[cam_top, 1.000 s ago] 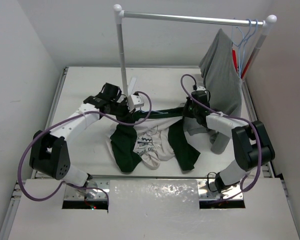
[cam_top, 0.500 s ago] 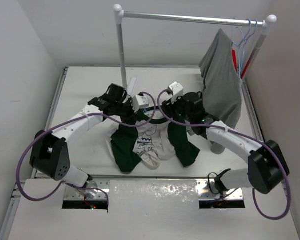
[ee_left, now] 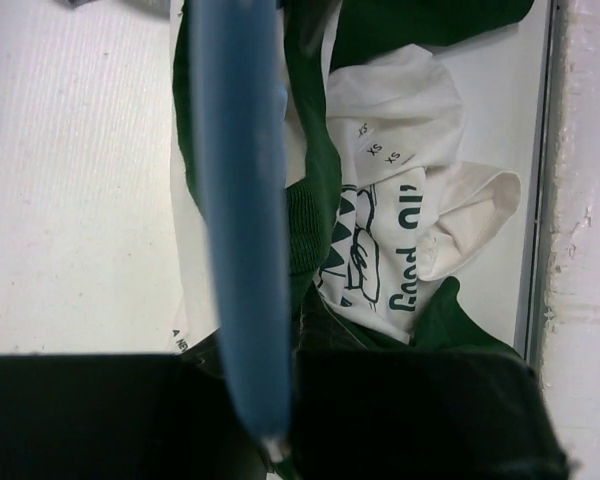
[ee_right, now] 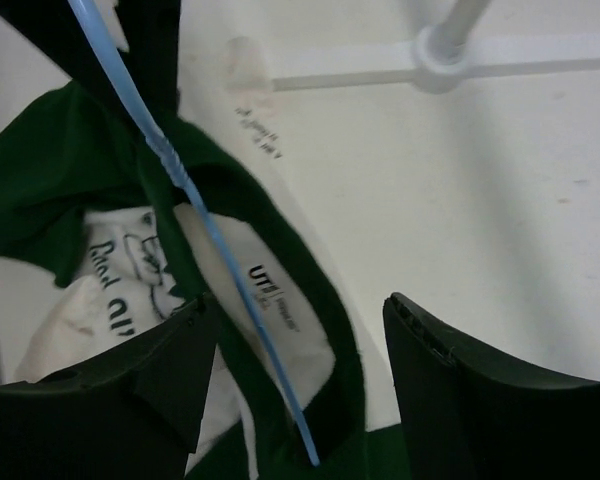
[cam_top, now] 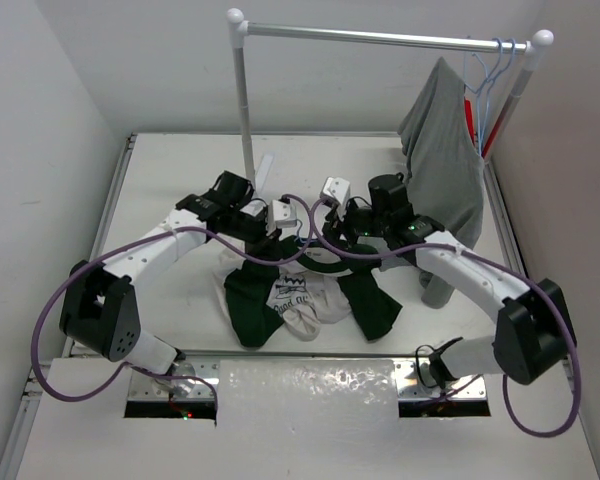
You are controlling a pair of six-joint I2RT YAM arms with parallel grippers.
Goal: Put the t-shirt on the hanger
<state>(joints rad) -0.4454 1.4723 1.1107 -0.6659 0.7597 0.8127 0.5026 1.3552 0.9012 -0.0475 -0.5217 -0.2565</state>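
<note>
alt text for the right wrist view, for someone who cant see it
The pale-blue hanger runs diagonally across the green collar opening of the t-shirt, crumpled on the white table. The right gripper stands open below, a dark finger either side of the collar. A white rack foot sits at top.

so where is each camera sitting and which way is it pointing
Top external: above and behind the bases, looking down on the table; the left arm and right arm show.
Left wrist: looks down past the left gripper, shut on the hanger, onto the t-shirt.
Right wrist: looks down through the open right gripper at the shirt's collar.
Shared: both wrist views show the hanger and the shirt's print.
</note>
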